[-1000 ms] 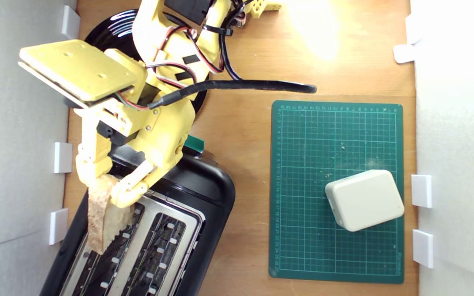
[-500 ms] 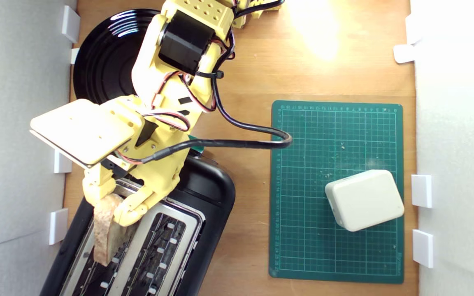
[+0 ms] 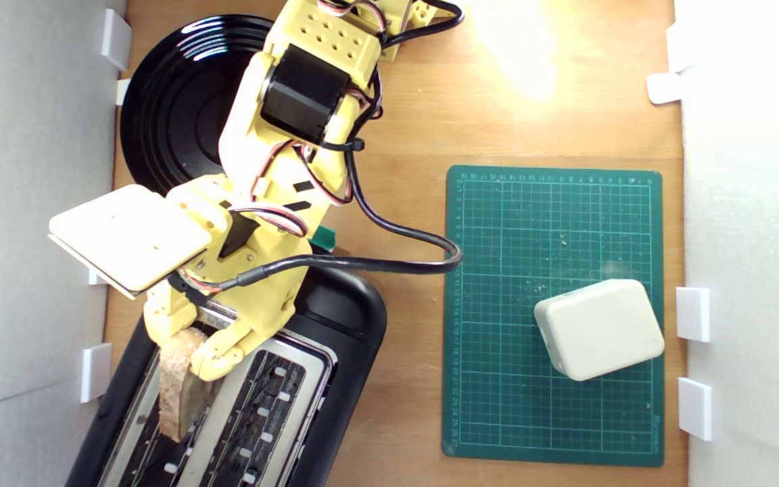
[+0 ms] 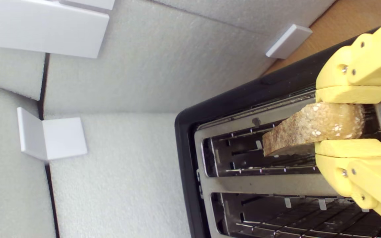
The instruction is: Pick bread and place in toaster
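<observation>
I have the jaws clamped on the bread (image 4: 313, 130), one on each face, its free end poking beyond them over the toaster's (image 4: 263, 185) outer slot.

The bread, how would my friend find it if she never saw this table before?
Look for the big black toaster with the shiny silver top, near the exterior view's left edge. Over the slot closer to that edge, the yellow end effector pinches the bread. It is the only brown, crusty thing; the white block on the green mat is smooth and pale.
</observation>
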Robot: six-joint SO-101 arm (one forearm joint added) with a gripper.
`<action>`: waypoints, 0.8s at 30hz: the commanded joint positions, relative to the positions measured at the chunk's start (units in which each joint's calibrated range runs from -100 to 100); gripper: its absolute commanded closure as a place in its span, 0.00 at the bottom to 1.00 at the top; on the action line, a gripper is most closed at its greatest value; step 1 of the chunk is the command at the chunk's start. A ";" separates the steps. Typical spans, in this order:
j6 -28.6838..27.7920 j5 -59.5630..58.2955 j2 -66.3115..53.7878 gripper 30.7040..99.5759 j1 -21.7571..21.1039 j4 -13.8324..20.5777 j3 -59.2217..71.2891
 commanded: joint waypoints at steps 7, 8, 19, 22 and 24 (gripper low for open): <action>-0.14 -0.97 -0.87 0.22 -1.74 -0.57 -2.30; -0.09 -0.97 -0.87 0.20 -1.74 -0.57 -2.30; 0.90 -2.00 -11.93 0.18 -2.46 -4.02 -2.21; 2.89 -4.13 -18.67 0.18 -2.14 -6.56 -2.02; 3.31 -6.18 -23.50 0.18 -2.14 -8.19 -1.93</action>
